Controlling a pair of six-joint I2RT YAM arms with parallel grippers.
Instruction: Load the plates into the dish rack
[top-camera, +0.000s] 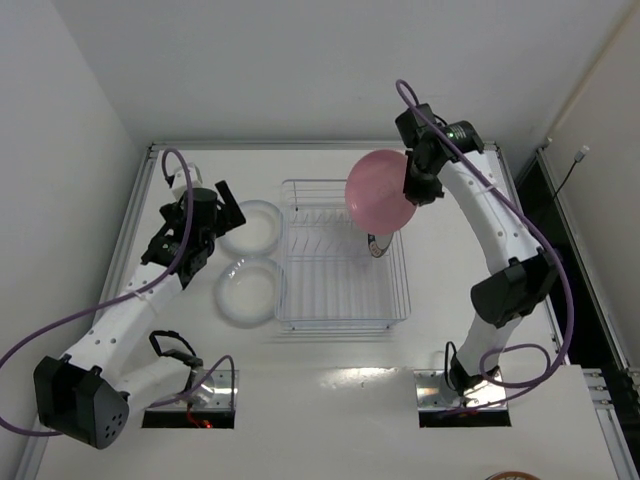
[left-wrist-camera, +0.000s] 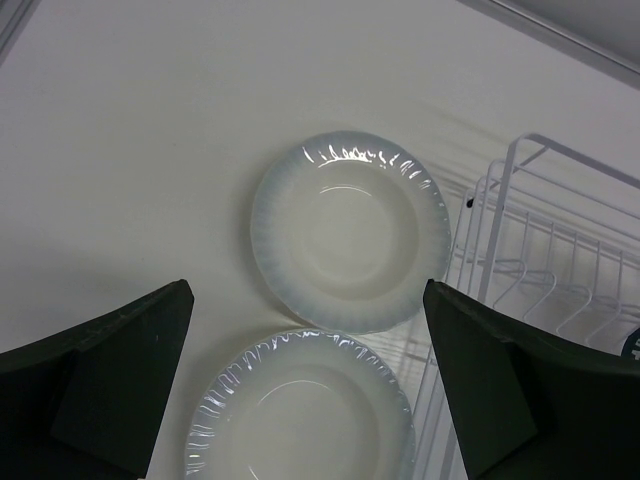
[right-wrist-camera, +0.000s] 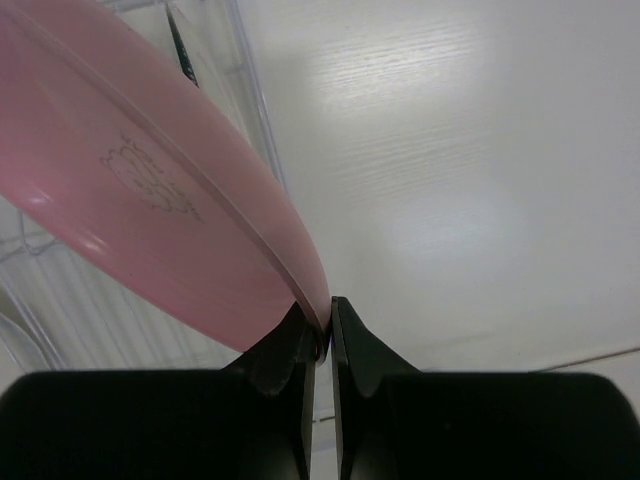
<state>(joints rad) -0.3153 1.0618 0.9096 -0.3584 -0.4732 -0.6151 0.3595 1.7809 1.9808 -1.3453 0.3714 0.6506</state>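
My right gripper (top-camera: 410, 190) is shut on the rim of the pink plate (top-camera: 378, 188) and holds it tilted above the far right part of the dish rack (top-camera: 340, 255); the wrist view shows the pink plate (right-wrist-camera: 150, 200) pinched between the fingertips (right-wrist-camera: 322, 325). A plate with a dark patterned rim (top-camera: 378, 244) stands in the rack below it, mostly hidden. Two translucent whitish plates lie flat left of the rack, the far one (top-camera: 250, 226) (left-wrist-camera: 350, 230) and the near one (top-camera: 248, 291) (left-wrist-camera: 300, 410). My left gripper (top-camera: 215, 210) is open and empty above them (left-wrist-camera: 305, 380).
The rack's white wire corner shows in the left wrist view (left-wrist-camera: 540, 250). The table's raised rim (top-camera: 320, 146) runs along the far side. Cut-outs for the arm bases (top-camera: 190, 400) lie at the near edge.
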